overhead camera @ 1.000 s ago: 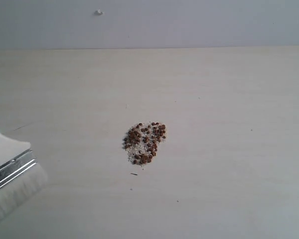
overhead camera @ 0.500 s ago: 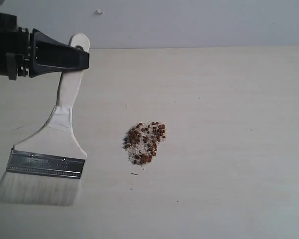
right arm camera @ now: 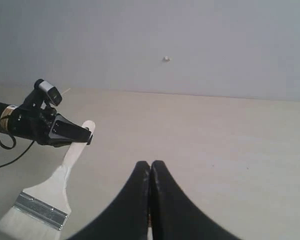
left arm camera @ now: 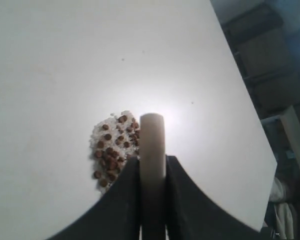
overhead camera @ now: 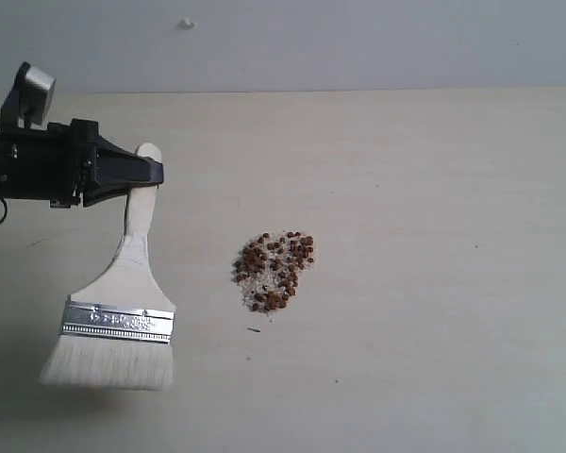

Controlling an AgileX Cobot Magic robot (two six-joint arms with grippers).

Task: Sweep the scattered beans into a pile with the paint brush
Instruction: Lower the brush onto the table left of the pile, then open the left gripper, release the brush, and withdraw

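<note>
Paint brush [overhead camera: 118, 321] hangs bristles-down near pile [overhead camera: 275, 272], handle end clamped by left gripper [overhead camera: 143, 174] for sweeping reach. Right gripper [right arm camera: 150, 169] closed, empty, parked clear.

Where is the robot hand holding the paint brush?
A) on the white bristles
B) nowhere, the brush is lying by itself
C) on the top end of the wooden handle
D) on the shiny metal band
C: the left gripper is clamped on the top end of the paint brush handle, while the metal band and the white bristles are well clear of its jaws.
</note>
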